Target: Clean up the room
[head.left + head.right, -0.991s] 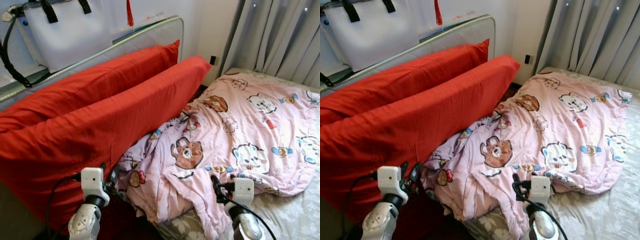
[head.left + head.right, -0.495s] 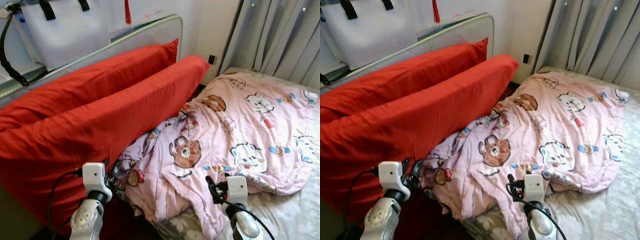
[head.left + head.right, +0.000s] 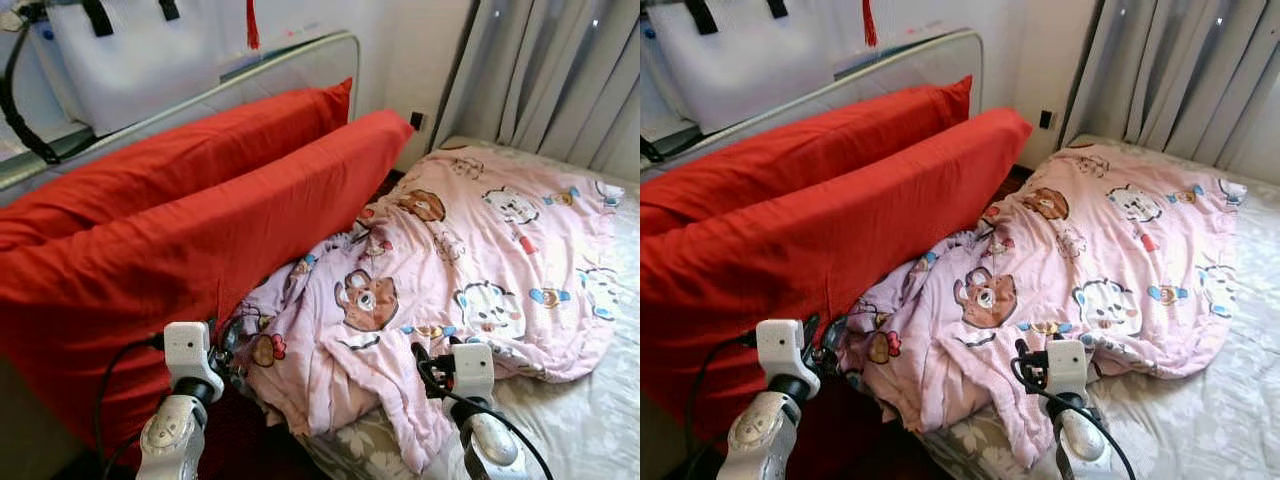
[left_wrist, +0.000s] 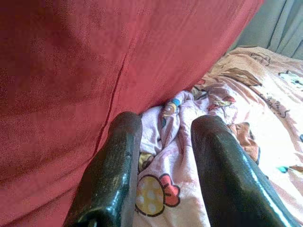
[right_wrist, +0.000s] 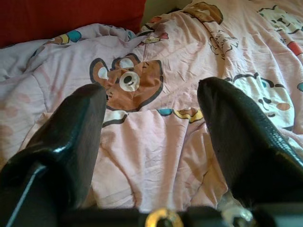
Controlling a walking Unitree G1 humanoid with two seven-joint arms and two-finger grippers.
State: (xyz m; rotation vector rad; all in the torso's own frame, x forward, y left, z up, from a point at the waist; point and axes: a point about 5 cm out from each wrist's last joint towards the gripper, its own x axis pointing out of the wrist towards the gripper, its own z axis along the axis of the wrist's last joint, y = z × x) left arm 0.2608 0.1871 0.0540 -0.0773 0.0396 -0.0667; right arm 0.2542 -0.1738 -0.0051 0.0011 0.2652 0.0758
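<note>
A crumpled pink cartoon-print blanket (image 3: 470,250) lies across the bed, its near edge bunched against two long red pillows (image 3: 200,230). My left gripper (image 4: 166,121) is open at the bunched edge where the blanket (image 4: 165,189) meets the front red pillow (image 4: 71,71); in the left eye view the left gripper (image 3: 226,342) is low on the left. My right gripper (image 5: 151,90) is open just above the blanket (image 5: 142,142), facing a brown bear print (image 5: 125,82); in the left eye view the right gripper (image 3: 426,366) hovers at the blanket's near hem.
A metal-framed headboard (image 3: 300,55) stands behind the pillows, with a white bag (image 3: 130,60) above it. Grey curtains (image 3: 540,80) hang at the back right. A grey flowered sheet (image 3: 580,420) covers the mattress at the near right.
The whole view has drifted slightly, so the camera moved. Both grippers stay open in about the same places by the blanket's near edge.
</note>
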